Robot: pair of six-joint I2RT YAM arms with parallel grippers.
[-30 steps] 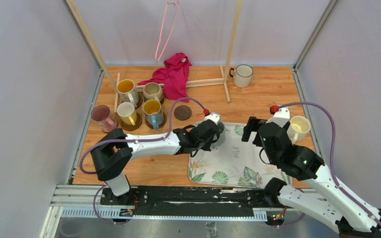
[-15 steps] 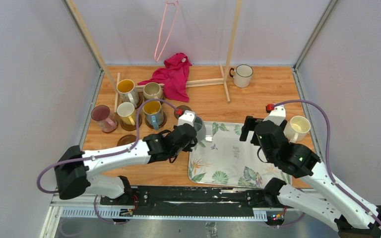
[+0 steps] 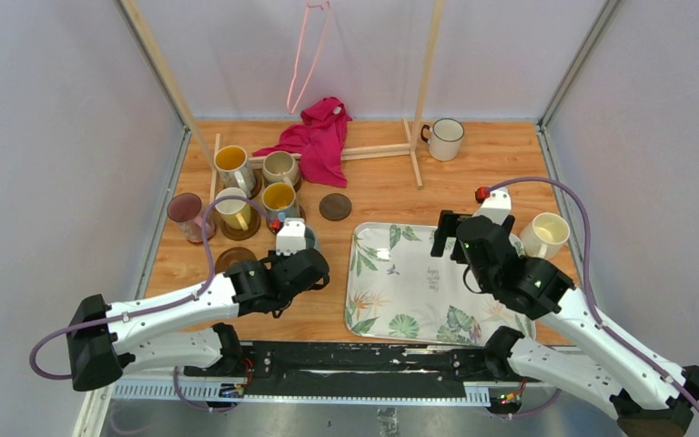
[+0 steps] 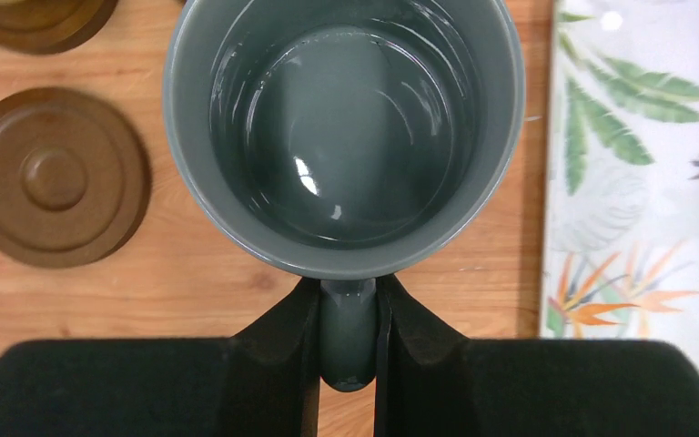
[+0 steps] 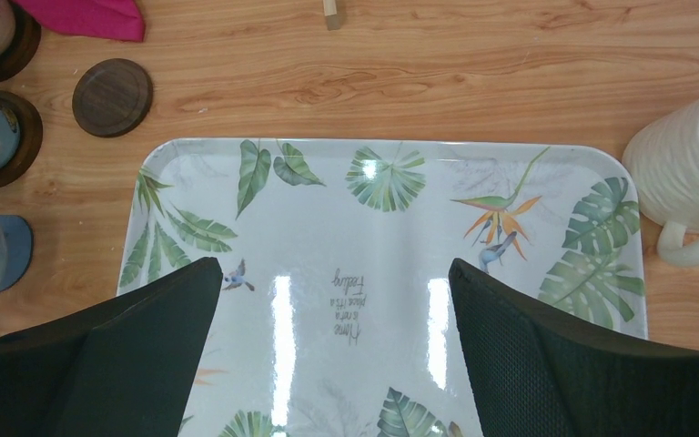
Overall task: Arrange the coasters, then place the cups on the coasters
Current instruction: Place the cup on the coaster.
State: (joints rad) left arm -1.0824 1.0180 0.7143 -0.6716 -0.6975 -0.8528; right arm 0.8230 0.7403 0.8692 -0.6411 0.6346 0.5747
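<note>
Left hand (image 4: 348,320): clamped on the handle of a grey glazed ceramic mug (image 4: 341,137); the mug is upright over the bare wooden tabletop (image 4: 191,300), between a dark brown round wooden coaster (image 4: 55,177) and a leaf-patterned rectangular tray (image 4: 637,182); whether it touches the wood, cannot tell
Right hand (image 5: 332,269): fingers spread wide, holding nothing, above the tray
Cream ribbed mug (image 5: 692,173): on the tabletop, just beside the tray's right edge
Second dark brown coaster (image 5: 112,96): unoccupied, near the tray's far left corner
</note>
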